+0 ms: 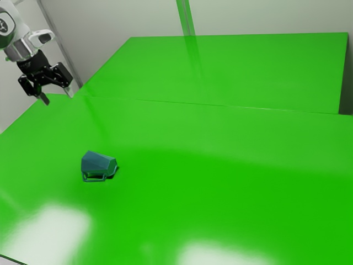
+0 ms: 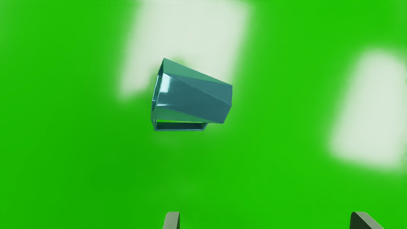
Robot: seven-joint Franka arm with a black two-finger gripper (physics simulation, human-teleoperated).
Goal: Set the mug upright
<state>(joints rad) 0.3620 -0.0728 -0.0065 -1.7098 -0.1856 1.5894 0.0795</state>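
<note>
While my gripper hangs raised and well apart from everything, the mug lies tipped over on its side on the green table, out in front of my fingertips. My two fingers stand wide apart, with nothing held between them.

The exterior view gives me the height: my fingertips point downward, above the level of the mug, which rests lower than they do and toward the exterior view's right. There I also see my arm coming in from the upper left, and past the table a second green surface meeting a pale wall.

The wrist view gives me the way the mug is turned. Its body is blue-green and faceted, and it runs roughly along the line from one fingertip to the other, a little aslant. It lies off to one side of the gap, ahead of one finger rather than midway. The wider, open mouth faces outward, away from my other finger; the narrower end points back toward that finger's side. The handle is on the side nearest my fingertips, well apart from them.
</note>
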